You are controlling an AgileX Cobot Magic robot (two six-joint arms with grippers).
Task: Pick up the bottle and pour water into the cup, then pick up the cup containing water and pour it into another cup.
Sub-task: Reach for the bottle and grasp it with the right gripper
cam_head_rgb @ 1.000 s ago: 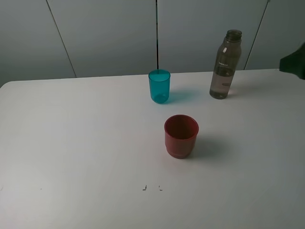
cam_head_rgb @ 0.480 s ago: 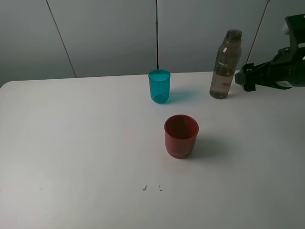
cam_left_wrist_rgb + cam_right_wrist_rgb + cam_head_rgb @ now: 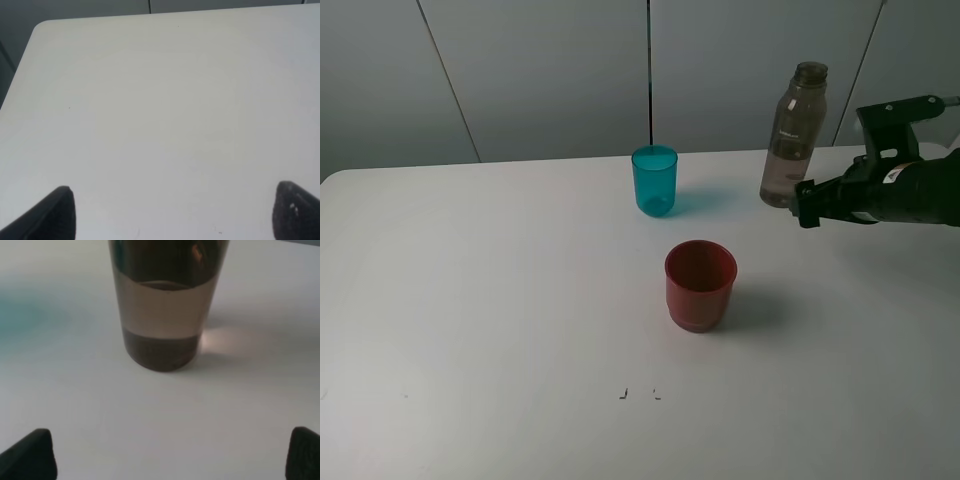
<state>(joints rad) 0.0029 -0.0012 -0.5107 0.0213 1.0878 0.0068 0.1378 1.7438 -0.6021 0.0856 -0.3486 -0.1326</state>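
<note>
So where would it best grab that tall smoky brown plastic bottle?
Around the straight lower body, coming level from the right. The smoky brown bottle stands upright and tapers to a narrow neck; the open right gripper faces it.

Grey-brown bottle [image 3: 792, 140] stands upright at back right, partly filled w/ water. Teal cup [image 3: 654, 180] upright to its left. Red cup [image 3: 700, 286] upright, nearer the front.
</note>
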